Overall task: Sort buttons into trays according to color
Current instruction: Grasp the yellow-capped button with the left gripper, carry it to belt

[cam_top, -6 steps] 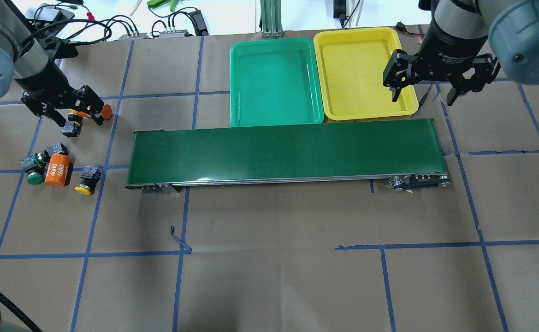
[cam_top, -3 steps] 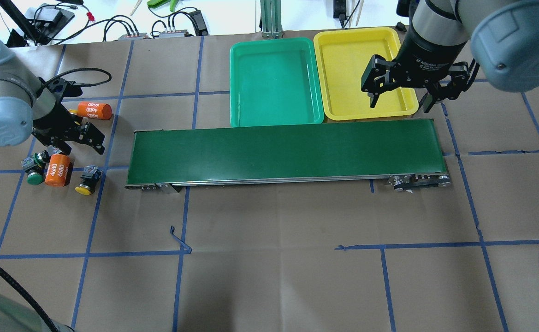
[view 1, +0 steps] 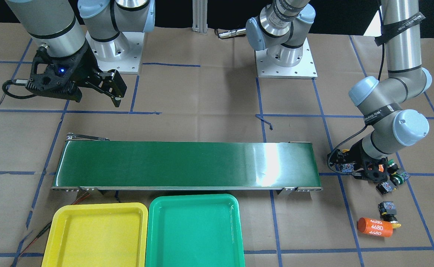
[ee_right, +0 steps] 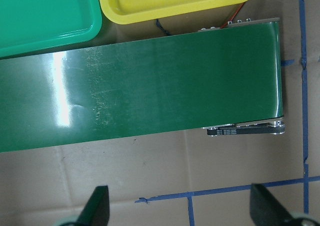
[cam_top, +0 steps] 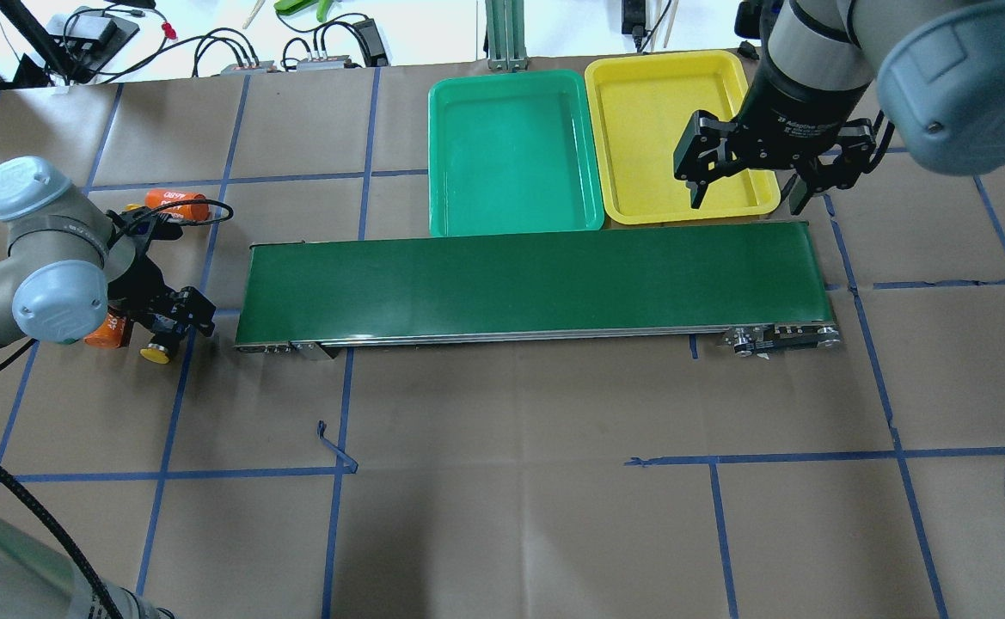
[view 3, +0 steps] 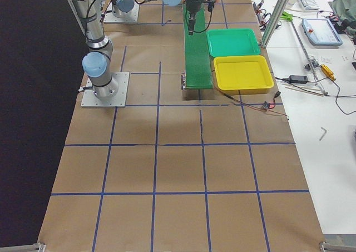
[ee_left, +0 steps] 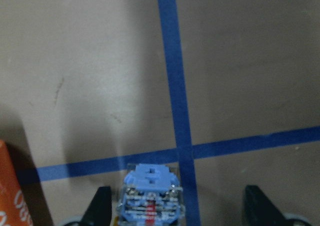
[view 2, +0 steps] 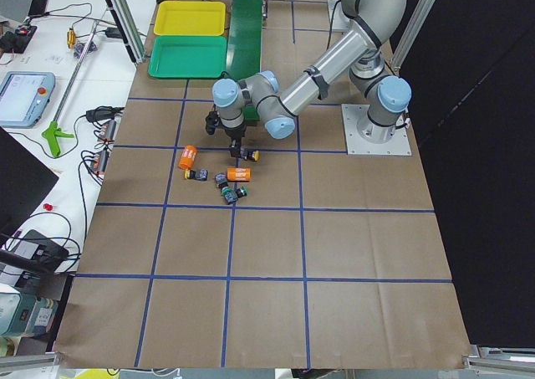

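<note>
Straddling a frame-cropped button (ee_left: 150,198): left claw (ee_left: 181,206).

I have one yellow button (cam_top: 156,351) lying on its side between the spread fingers (ee_left: 101,206) of the left claw (ee_left: 177,208), its grey-blue base at the bottom edge of the wrist view. Two green buttons (view 1: 397,178) (view 1: 389,161) lie close together just beside it, round caps on black collars. A second yellow button (view 1: 387,210) lies on its side, a little apart. The green tray (cam_top: 511,155) and yellow tray (cam_top: 665,129) sit side by side with long rims touching, yellow on my right
</note>
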Controlling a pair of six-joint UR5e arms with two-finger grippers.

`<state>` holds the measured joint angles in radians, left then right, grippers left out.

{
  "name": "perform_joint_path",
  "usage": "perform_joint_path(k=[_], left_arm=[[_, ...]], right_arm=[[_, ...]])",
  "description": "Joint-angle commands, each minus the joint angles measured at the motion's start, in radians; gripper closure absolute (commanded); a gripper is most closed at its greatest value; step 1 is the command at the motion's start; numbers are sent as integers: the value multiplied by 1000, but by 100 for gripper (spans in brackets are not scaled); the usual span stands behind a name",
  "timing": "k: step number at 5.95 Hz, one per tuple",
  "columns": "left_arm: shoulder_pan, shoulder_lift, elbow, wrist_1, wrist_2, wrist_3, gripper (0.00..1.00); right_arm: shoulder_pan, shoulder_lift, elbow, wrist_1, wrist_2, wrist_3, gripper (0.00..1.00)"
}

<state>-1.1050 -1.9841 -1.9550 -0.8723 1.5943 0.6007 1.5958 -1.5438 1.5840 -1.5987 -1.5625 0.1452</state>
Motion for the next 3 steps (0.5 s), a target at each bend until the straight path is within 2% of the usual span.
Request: perform_joint_path(k=[1, 2, 3], left_arm=[[8, 8, -2, 9, 25, 13, 52], [7, 19, 2, 6, 24, 13, 78], [8, 27, 5, -1, 24, 14, 92]], right_arm=[[0, -4, -1, -1, -2, -7, 0], [0, -12, 1, 0, -4, -7, 0], [0, -16, 5, 2, -5, -9, 0]])
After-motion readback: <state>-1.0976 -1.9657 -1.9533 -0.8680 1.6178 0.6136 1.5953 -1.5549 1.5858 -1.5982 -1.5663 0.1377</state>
